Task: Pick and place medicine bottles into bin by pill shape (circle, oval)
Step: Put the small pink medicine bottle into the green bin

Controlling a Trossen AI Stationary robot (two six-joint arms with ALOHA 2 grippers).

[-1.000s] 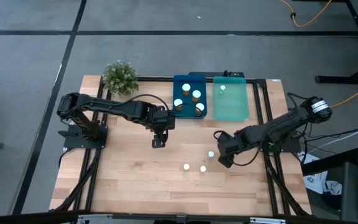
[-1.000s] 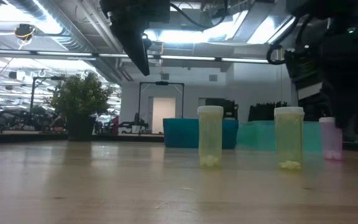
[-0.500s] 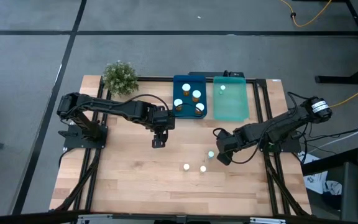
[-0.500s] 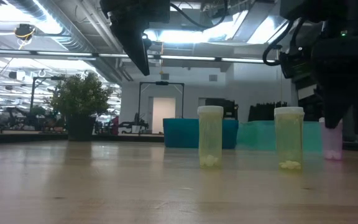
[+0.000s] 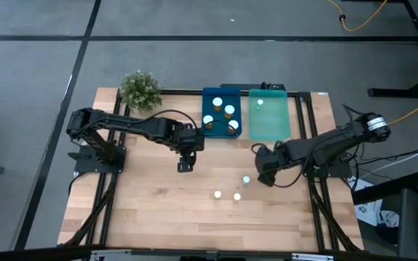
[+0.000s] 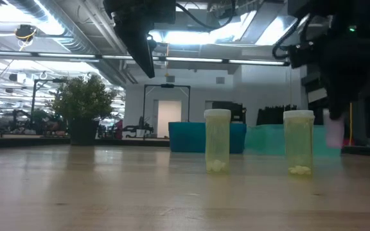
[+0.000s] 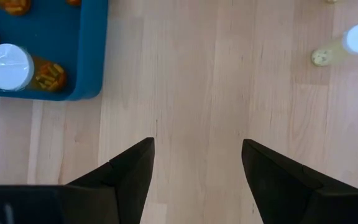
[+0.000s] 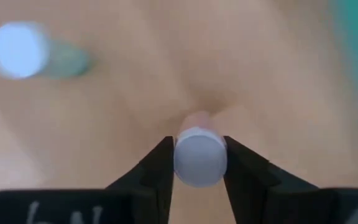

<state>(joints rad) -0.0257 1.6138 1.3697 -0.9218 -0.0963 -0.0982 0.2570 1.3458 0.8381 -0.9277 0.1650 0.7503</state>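
Right tool: my right tool (image 8: 197, 163) has its two fingers pressed against the sides of a small pale bottle (image 8: 198, 155) — white cap facing the wrist camera, clamped firm.
Held bottle, height: in the low view that bottle (image 6: 334, 128) hangs clear of the tabletop (image 6: 108, 192), its base above the wood.
Right tool, place: from above I see the right tool (image 5: 263, 159) over bare wood, near the front edge of the teal-green tray (image 5: 271, 125).
Left tool: my left tool (image 7: 194, 168) hangs with fingers apart and nothing between them, only wood beneath; from above it (image 5: 184, 165) sits left of the dark blue tray (image 5: 210, 98).
Loose bottles: three pale bottles stand on the tabletop — one (image 5: 246, 179) just beside the right tool, two more (image 5: 217, 194) and (image 5: 237, 196) nearer the front edge. The low view shows two of them upright, (image 6: 217, 140) and (image 6: 299, 142), pale pills at the bottom (pill shape I cannot tell).
Dark blue tray: four amber bottles with white caps inside, for instance (image 5: 228, 111); the left wrist camera catches one (image 7: 17, 68) in the tray's corner.
Teal-green tray: one pale bottle (image 5: 260, 103) standing toward its back.
Potted plant: small green one (image 5: 140, 89) at the tabletop's back left corner.
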